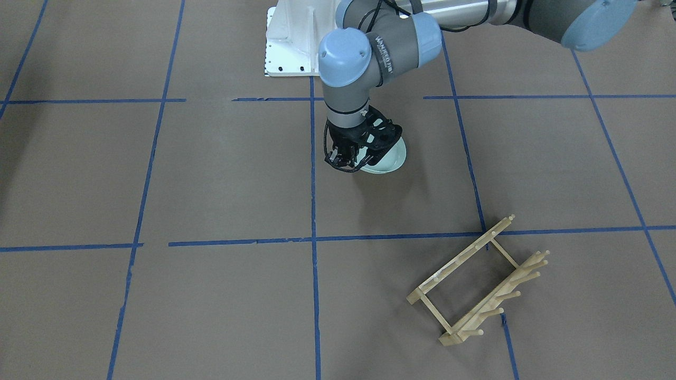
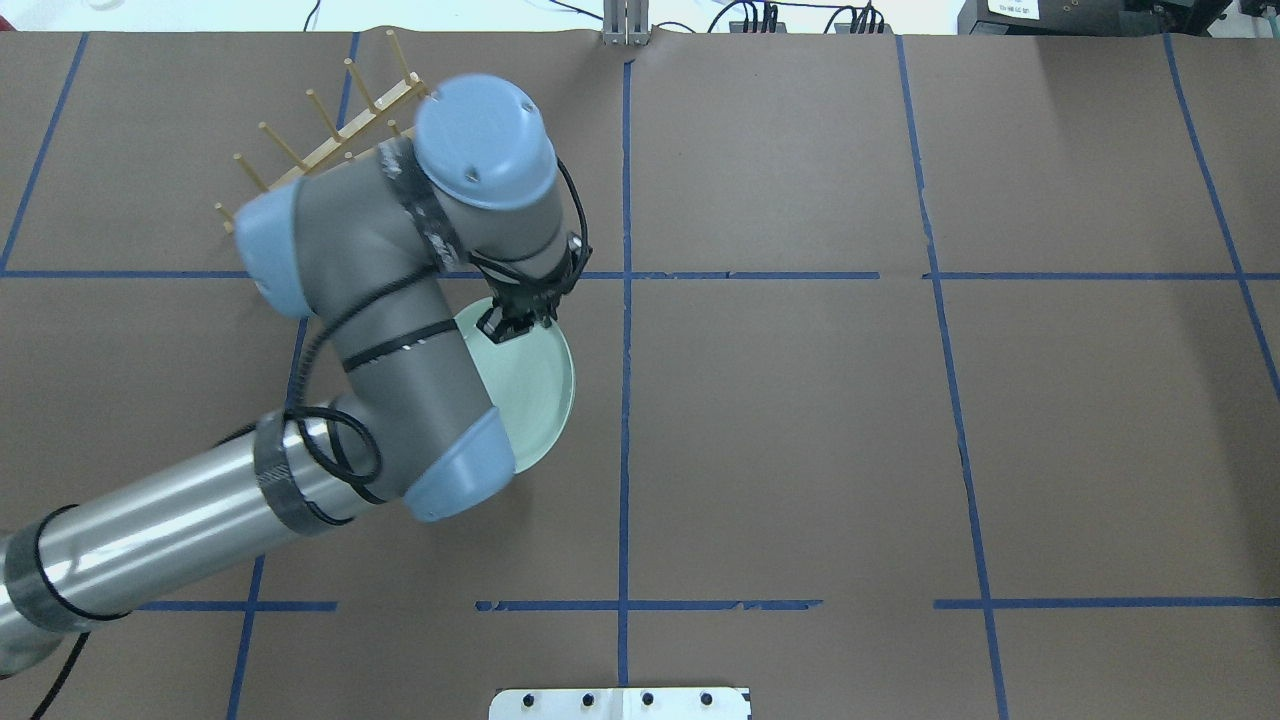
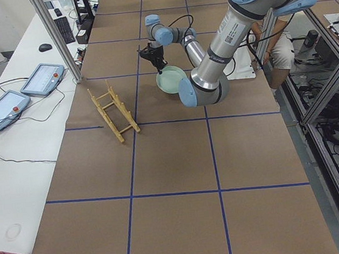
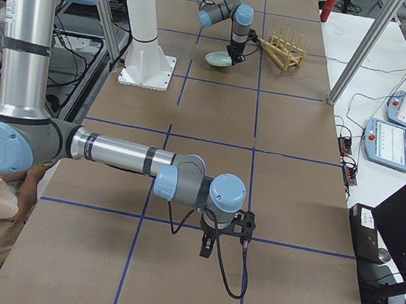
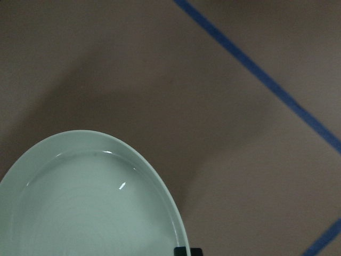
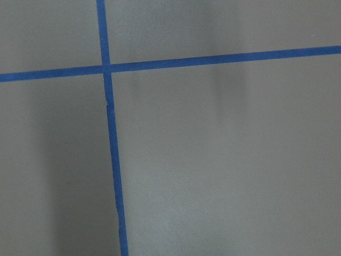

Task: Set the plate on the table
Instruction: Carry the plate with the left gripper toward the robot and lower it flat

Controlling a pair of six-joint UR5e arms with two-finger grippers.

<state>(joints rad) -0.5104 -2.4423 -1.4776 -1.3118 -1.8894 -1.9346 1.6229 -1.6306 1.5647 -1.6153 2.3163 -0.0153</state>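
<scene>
The right arm [image 4: 114, 154] and left arm [image 2: 390, 300] were both standard UR stuff: shiny silver tubes, grey joints, light-blue caps [image 2: 485, 140]. The left one had black tape bands [image 2: 275, 470], a black cable [image 2: 581, 222] looping along it, pale lettering [image 1: 384, 53] on one joint, and a black left gripper [image 2: 508, 326]. The base [image 1: 288, 47] was white with dark screws.

Little to read from here — white maker's lettering runs along the wrist link [image 1: 384, 53] well above the left gripper [image 1: 344, 161], too blurred to spell. The right arm's blue joint cap [image 4: 0, 146] shows a "UR" logo.
</scene>
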